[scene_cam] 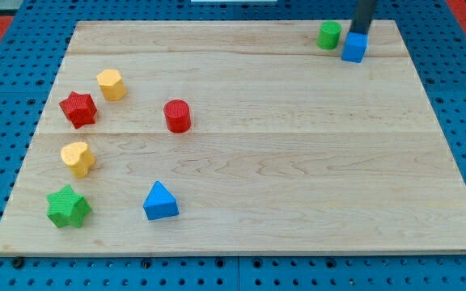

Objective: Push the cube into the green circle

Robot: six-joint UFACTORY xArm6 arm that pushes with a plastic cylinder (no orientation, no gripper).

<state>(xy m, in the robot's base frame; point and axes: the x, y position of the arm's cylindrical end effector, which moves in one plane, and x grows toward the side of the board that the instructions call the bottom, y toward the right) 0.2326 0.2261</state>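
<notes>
The blue cube [353,47] sits near the view's top right of the wooden board [298,178]. The green circle, a short green cylinder [328,35], stands just to the cube's upper left, a small gap between them. My dark rod comes down from the view's top edge, and my tip [357,32] is right behind the cube's top edge, touching or nearly touching it, to the right of the green cylinder.
On the view's left stand a yellow hexagon block [112,84], a red star [78,109], a yellow heart [78,158] and a green star [68,207]. A red cylinder [177,116] and a blue triangle [160,201] lie left of centre.
</notes>
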